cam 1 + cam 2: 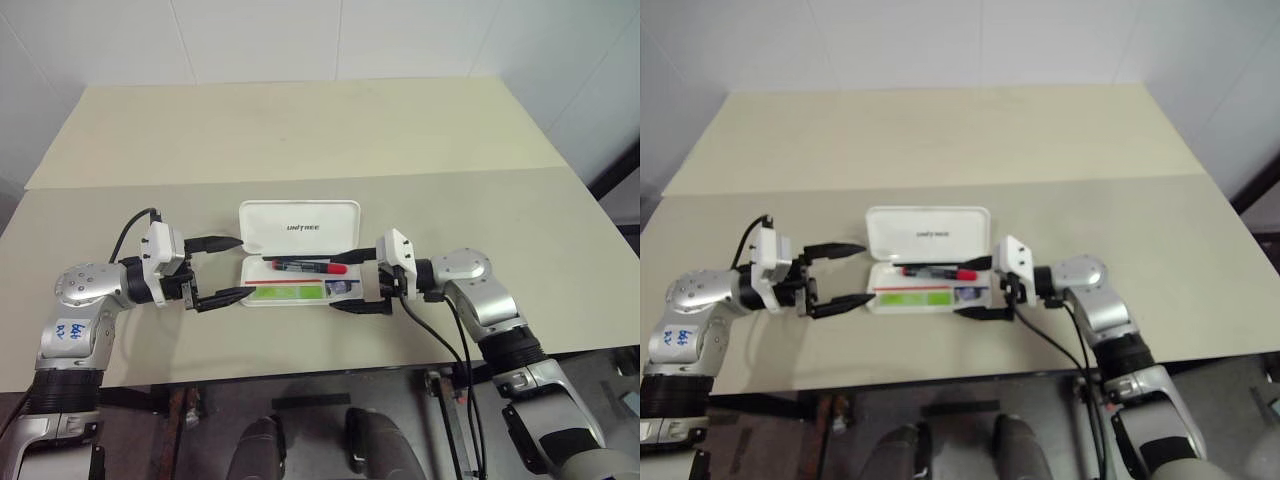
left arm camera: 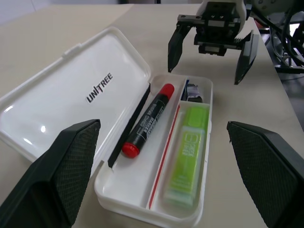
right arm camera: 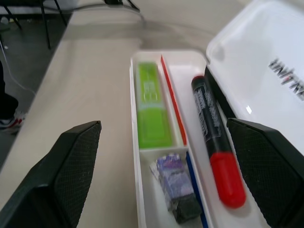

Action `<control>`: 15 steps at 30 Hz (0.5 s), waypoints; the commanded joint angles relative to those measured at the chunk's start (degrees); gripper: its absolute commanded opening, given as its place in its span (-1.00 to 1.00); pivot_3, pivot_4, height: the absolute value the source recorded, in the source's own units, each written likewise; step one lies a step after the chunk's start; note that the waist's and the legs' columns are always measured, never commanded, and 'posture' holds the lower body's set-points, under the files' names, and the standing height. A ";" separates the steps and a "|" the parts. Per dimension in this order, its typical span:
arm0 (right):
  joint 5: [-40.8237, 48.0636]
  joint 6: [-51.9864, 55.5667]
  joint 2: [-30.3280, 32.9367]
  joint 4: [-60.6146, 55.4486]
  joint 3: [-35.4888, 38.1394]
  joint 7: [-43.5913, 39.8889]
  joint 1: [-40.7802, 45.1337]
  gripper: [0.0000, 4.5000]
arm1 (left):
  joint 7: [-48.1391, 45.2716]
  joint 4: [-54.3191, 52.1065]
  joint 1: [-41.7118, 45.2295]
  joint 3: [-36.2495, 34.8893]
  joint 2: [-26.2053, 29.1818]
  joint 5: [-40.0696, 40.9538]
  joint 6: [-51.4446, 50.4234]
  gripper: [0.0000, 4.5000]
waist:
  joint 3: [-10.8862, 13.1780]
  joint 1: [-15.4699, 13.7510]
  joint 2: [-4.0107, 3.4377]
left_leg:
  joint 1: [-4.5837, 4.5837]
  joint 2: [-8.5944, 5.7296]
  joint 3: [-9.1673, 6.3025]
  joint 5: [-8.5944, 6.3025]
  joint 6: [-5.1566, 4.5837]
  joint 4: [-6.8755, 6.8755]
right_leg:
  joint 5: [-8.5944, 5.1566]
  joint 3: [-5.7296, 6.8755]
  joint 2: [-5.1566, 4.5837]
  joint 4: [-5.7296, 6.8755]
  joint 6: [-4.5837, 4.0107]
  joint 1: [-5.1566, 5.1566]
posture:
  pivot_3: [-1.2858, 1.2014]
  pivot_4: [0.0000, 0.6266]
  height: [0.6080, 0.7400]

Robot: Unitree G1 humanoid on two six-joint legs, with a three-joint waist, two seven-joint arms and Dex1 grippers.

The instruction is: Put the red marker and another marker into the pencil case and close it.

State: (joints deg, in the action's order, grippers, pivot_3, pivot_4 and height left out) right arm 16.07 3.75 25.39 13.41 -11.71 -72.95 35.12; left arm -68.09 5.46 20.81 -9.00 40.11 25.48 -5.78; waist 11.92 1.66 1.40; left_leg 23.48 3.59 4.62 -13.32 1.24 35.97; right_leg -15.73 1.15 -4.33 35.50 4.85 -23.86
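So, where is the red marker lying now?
The red marker lies inside the open pencil case, in the compartment nearest the raised lid, beside the green marker.

Looking along the right gripper [image 3: 164, 190], black fingers [image 3: 61, 175] spread wide to either side of the pencil case [image 3: 135, 156]. Case open on the tabletop [image 3: 85, 90], lid [image 3: 266, 71] thrown back. Inside: lime-green marker [image 3: 153, 109] in the narrow compartment, red marker [image 3: 216, 147] lying in the wider one beside the lid, apart from both fingers. Small purplish item [image 3: 175, 185] at the near end.
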 commanded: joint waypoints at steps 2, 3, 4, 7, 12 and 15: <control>5.92 4.89 3.32 -11.39 6.29 2.19 -4.76 0.99 | 1.75 -0.56 0.84 -1.64 0.04 1.40 -1.57 1.00 | 0.00 -0.19 0.00 | 0.01 0.01 0.00 -0.01 0.01 -0.01 | -0.01 0.01 0.01 0.00 -0.01 -0.01 | 0.03 -0.52 1.00; 6.67 5.49 4.52 -13.61 7.81 2.84 -6.59 0.99 | 1.80 -0.58 0.60 -1.82 0.13 1.46 -1.77 1.00 | 0.00 -0.26 0.00 | 0.02 0.02 -0.01 -0.02 0.03 0.00 | -0.02 0.01 0.01 0.00 -0.02 -0.01 | 0.03 -0.52 1.00; 7.17 6.12 5.54 -15.08 9.08 3.49 -8.00 0.99 | 1.73 -0.60 0.32 -1.99 0.20 1.56 -1.83 1.00 | 0.00 -0.33 0.00 | 0.03 0.01 -0.01 -0.03 0.02 0.00 | -0.02 0.01 0.01 -0.02 -0.02 -0.01 | 0.03 -0.52 1.00; 8.77 7.03 7.48 -17.74 12.92 5.94 -10.77 0.99 | 0.77 -0.57 -0.35 -2.46 0.26 2.07 -1.56 1.00 | 0.00 -0.16 0.01 | 0.03 0.00 0.03 -0.07 -0.02 0.01 | -0.01 -0.02 0.00 -0.07 -0.01 0.00 | 0.03 -0.52 1.00; 10.33 7.72 10.12 -18.96 17.90 8.08 -13.75 0.99 | 1.23 -0.02 -0.72 -3.68 0.15 2.54 -1.45 1.00 | 0.00 0.02 0.01 | -0.12 0.00 0.20 -0.08 0.02 0.01 | -0.03 -0.18 0.09 -0.02 -0.06 0.00 | 0.03 -0.52 1.00; 10.27 6.72 12.31 -18.27 20.12 7.73 -15.12 1.00 | 0.64 1.02 -0.73 -5.23 -0.26 4.22 -1.22 0.70 | 0.00 -0.05 0.01 | -0.14 0.02 0.23 -0.11 0.06 -0.01 | -0.06 -0.21 0.24 -0.02 -0.10 0.00 | 0.03 -0.52 1.00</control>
State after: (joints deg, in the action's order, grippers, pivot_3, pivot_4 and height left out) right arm 25.10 11.34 36.48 -3.20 5.77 -65.13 20.28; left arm -67.17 5.98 19.97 -11.70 39.61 27.73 -7.52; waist 11.92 1.61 1.41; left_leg 23.35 3.61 4.87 -13.43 1.30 35.96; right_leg -15.79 0.93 -4.09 35.46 4.75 -23.87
